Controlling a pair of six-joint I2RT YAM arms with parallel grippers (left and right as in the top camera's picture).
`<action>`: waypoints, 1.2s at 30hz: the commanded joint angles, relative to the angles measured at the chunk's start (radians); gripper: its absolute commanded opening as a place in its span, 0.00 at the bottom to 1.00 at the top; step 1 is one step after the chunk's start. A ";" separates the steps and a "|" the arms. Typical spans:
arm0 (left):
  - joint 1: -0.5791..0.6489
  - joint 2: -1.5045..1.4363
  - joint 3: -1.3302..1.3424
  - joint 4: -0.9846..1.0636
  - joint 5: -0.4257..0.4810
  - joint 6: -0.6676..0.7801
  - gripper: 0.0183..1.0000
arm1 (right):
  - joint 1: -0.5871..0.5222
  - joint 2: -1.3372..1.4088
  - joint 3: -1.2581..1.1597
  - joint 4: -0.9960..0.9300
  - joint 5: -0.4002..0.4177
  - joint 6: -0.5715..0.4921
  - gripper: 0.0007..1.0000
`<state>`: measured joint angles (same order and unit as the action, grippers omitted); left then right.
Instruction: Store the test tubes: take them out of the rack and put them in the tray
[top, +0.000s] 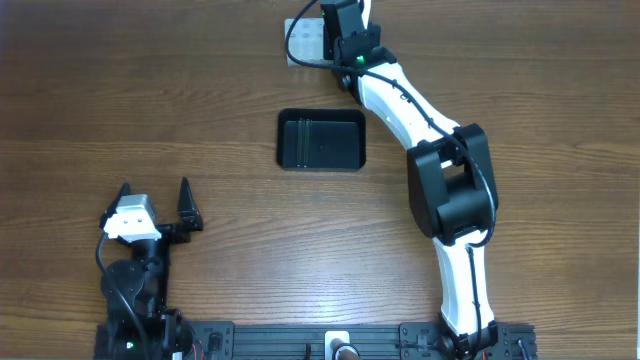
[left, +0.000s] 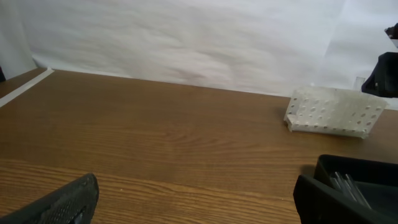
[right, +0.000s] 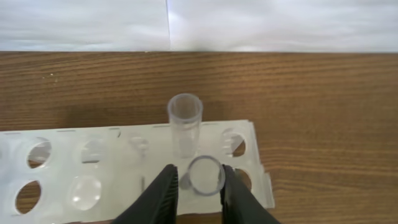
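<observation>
Clear tube (right: 204, 176) stands half-hidden within right tool (right: 196, 180).

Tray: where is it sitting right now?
In the top view, the black tray lies in the middle of the table, apart from the white rack, which stands beyond it at the far edge.

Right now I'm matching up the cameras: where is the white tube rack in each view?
Top view: rack at the top edge, above the black tray.
Left wrist view: rack at far right, beyond the tray.
Right wrist view: rack across the lower half, under the right gripper.
Shared landmark: the tray, top and left wrist views.
</observation>
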<state>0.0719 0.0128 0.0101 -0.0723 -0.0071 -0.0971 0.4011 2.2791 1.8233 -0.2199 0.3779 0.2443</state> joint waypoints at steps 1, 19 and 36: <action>0.004 -0.008 -0.004 -0.003 0.010 0.011 1.00 | 0.013 0.024 0.023 0.000 0.016 0.002 0.18; 0.004 -0.008 -0.004 -0.003 0.010 0.011 1.00 | 0.027 0.014 0.028 -0.003 0.016 -0.016 0.12; 0.004 -0.008 -0.004 -0.003 0.010 0.011 1.00 | 0.039 -0.173 0.029 -0.006 0.026 -0.018 0.09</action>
<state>0.0719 0.0128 0.0101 -0.0723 -0.0071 -0.0971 0.4267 2.2017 1.8271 -0.2306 0.3851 0.2314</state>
